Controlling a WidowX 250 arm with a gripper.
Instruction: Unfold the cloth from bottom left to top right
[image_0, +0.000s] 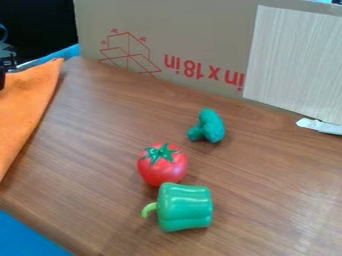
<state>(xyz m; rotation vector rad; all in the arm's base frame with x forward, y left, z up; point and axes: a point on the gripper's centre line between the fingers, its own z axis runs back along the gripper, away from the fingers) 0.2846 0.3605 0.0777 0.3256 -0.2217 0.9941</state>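
In the camera view, the black gripper is at the far upper left, partly cut off by the left edge, near the upper part of the orange cloth; whether it is open or closed, whether it grips anything, and whether it touches the cloth, I cannot tell. The cloth lies along the left side of the brown wood-grain table, running out of view at the left edge, with one corner pointing to the upper right and its long right side slanting down to the left. Well to the right of it, near the middle, stands a red tomato with a green leafy top. Just below the tomato is a green pepper on its side, its pale stem pointing left; whether the two touch is hard to tell. Above and to the right of the tomato, apart from it, lies a dark green lumpy toy. A cardboard panel with red markings stands along the table's back, and a pale wood-grain board is at its right. A whitish scrap lies by the board's lower edge. Blue surface shows at the lower left, beyond the table's edge.
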